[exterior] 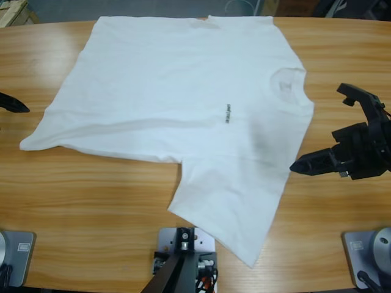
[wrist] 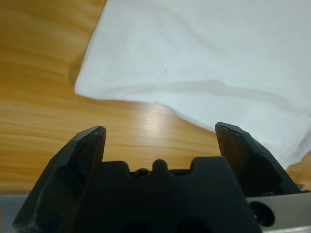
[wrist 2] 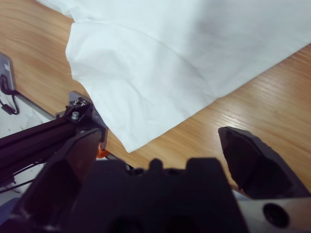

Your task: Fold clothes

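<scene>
The white T-shirt [exterior: 183, 104] lies spread flat mid-counter [exterior: 91, 201], one sleeve reaching the near edge. Left gripper [wrist: 160, 133] and right gripper [wrist 2: 160, 141] both gape wide, empty, over bare wood beside it.

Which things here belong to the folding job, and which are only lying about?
For the job:
- white T-shirt, spread flat
- left claw, open, facing a corner of the shirt
- right claw, open, near the sleeve

Not part of it:
- wooden table, only the surface underneath
</scene>
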Motion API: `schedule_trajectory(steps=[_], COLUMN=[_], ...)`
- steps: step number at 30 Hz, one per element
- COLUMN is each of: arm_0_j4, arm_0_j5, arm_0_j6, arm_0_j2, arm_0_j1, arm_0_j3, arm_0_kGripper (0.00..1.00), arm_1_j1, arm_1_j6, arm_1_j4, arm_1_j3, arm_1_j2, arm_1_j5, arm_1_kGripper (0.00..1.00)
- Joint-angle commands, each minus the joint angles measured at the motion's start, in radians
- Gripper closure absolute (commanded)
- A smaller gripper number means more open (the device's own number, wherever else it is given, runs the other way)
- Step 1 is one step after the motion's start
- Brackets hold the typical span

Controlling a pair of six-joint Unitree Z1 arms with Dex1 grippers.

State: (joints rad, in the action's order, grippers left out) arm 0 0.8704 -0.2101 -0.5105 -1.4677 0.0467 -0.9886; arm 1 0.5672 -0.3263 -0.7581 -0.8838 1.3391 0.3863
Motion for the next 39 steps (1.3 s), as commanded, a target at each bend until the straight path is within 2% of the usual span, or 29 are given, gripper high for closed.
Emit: schedule_trajectory(steps=[1,7,15,39], arm_0_j4=[-0.06,-0.087,-0.188,-0.255], arm_0_j5=[-0.018,-0.022,-0.017,0.034], arm_0_j6=[-0.082,-0.139,-0.205,-0.23], arm_0_j2=[0.007,-0.072,-0.088,-0.176], arm_0_j1=[-0.032,-0.039,-0.043,-0.087], arm_0_j3=[0.084,0.115,0.205,0.229], arm_0_kGripper=[0.108,0.109,0.105,0.096], arm_1_j1=[-0.013,-0.013,-0.013,-0.013], arm_1_j6=[-0.004,-0.004,-0.004,-0.004], arm_1_j4=[0.011,0.011,0.011,0.014], arm_1_j3=[0.026,0.028,0.028,0.029], arm_1_j2=[-0.024,-0.028,-0.028,-0.046], arm_1_j5=[0.005,0.006,0.005,-0.003], arm_1_kGripper=[0.018,0.016,0.013,0.0])
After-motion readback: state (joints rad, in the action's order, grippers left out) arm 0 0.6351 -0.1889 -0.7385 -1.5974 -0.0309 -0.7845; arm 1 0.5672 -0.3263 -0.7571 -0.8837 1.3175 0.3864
